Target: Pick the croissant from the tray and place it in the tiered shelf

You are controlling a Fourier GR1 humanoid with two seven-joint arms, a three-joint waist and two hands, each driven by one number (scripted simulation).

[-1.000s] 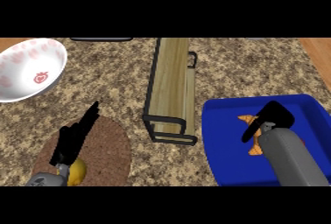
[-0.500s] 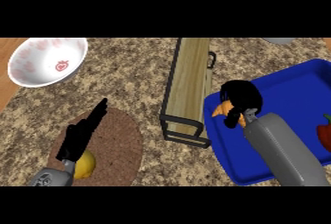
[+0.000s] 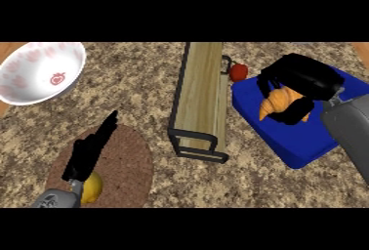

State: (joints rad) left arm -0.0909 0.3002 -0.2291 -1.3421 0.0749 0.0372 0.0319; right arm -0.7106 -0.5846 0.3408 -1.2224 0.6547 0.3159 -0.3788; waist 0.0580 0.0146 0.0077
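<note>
An orange croissant (image 3: 276,103) is held over the blue tray (image 3: 302,144) at the right. My right hand (image 3: 302,80) is curled round it from above, its fingers dark on both sides of the pastry. The tiered shelf (image 3: 201,95), light wood with a black wire frame, stands just left of the tray, running from the far side toward me. My left hand (image 3: 90,149) rests open with straight fingers over a brown round mat at the lower left.
A white bowl with red strawberry prints (image 3: 39,72) sits at the far left. A yellow fruit (image 3: 91,189) lies on the brown mat (image 3: 130,166) under my left forearm. A small red item (image 3: 238,72) lies between the shelf and the tray's far corner.
My right hand has closed round the croissant and raised it toward the shelf side of the tray. The view has shifted a little, and the tray itself has turned and moved relative to the shelf. The left hand stays put.
</note>
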